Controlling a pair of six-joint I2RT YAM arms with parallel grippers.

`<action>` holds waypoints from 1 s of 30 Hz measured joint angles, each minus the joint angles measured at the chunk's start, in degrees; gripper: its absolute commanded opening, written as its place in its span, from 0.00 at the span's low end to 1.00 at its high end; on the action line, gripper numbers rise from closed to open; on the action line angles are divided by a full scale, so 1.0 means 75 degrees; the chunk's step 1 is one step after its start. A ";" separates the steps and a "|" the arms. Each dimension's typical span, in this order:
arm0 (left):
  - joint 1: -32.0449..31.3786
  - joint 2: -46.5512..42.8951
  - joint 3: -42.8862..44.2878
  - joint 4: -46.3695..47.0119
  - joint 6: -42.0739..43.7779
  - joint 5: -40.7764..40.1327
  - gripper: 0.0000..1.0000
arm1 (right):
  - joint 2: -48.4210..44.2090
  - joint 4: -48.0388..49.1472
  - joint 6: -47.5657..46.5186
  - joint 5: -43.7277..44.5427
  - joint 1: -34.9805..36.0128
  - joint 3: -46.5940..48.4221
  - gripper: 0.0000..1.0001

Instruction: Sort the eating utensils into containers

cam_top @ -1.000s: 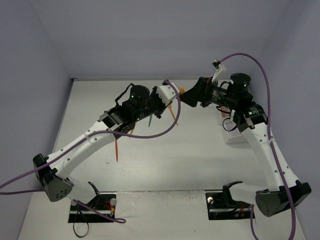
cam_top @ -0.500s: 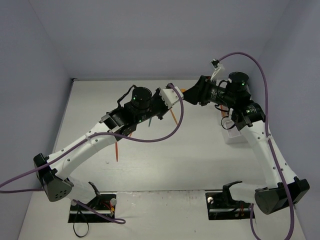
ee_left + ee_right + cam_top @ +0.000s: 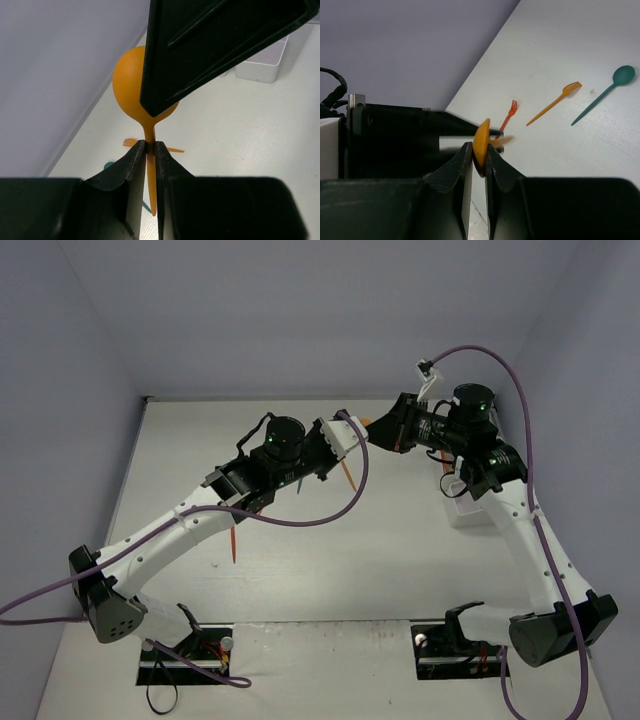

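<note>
left gripper (image 3: 150, 147): jaws pinched close | right gripper (image 3: 479, 152): jaws pinched close | arms: reaching inward, tips seemingly touching

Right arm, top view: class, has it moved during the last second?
Yes. The right arm edged left, away from the white container, as the jaws of the right gripper closed on the orange spoon.

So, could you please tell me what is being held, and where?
An orange spoon: left gripper pinches its handle, right gripper clamps its bowl.
</note>
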 measured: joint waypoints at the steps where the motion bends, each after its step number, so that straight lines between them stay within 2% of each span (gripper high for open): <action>1: 0.0000 0.0003 -0.0012 0.0004 -0.0008 0.0000 0.47 | 0.0000 0.0005 -0.0013 0.0003 0.0003 -0.0011 0.00; 4: 0.0000 0.0003 -0.0099 -0.0025 -0.0008 -0.0027 0.63 | 0.0000 0.0009 -0.0046 0.0043 -0.0039 -0.0021 0.00; 8: 0.0000 0.0001 -0.0219 -0.0058 -0.0032 -0.0216 0.72 | -0.0002 0.0009 -0.0119 0.0172 -0.0212 -0.0039 0.00; 13: 0.0015 0.0020 -0.0427 -0.0166 -0.0283 -0.1173 0.74 | -0.0039 0.0024 -0.0255 0.0579 -0.0822 -0.0131 0.00; 17: 0.0345 0.0156 -0.0488 -0.0639 -0.0946 -0.1835 0.74 | -0.0061 -0.0002 -0.0440 0.1238 -0.1419 -0.0254 0.00; 24: 0.2027 0.0147 -0.1212 -0.1648 -0.2676 -0.2075 0.74 | 0.0381 -0.0319 -0.0901 0.3078 -0.1903 -0.0244 0.00; 30: 0.2970 -0.0627 -0.2436 -0.2082 -0.3277 -0.2091 0.74 | 0.1246 -0.0611 -0.1044 0.4524 -0.2353 -0.0184 0.00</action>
